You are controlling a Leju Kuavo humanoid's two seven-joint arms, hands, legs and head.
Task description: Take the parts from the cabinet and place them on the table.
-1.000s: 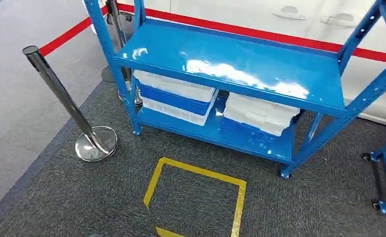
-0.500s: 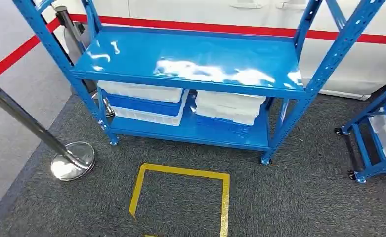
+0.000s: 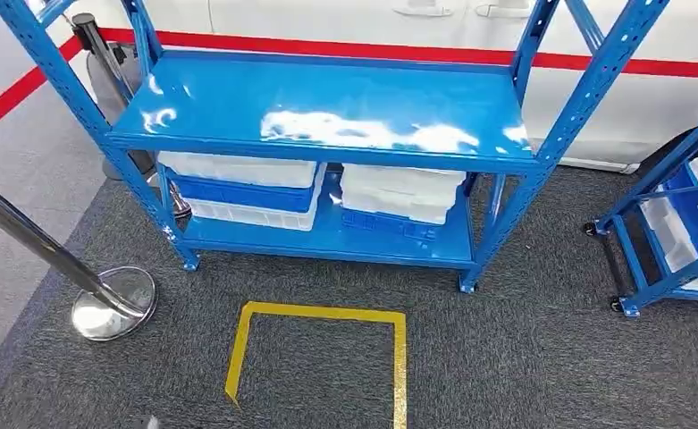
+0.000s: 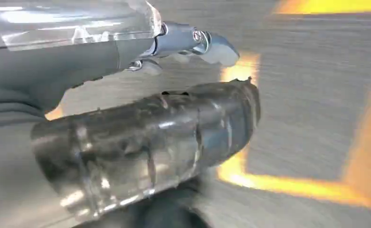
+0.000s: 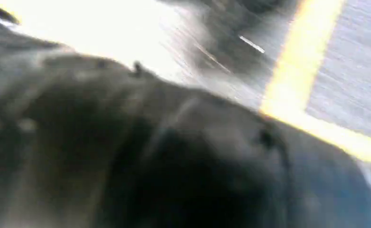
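Grey carpet is carrying a blue shelving rack (image 3: 327,98); white and blue parts trays (image 3: 242,188) are sitting stacked on its lower shelf. Yellow floor tape (image 3: 318,313) is lying in front. Right hand (image 4: 126,142) is blurred; finger state cannot be determined.
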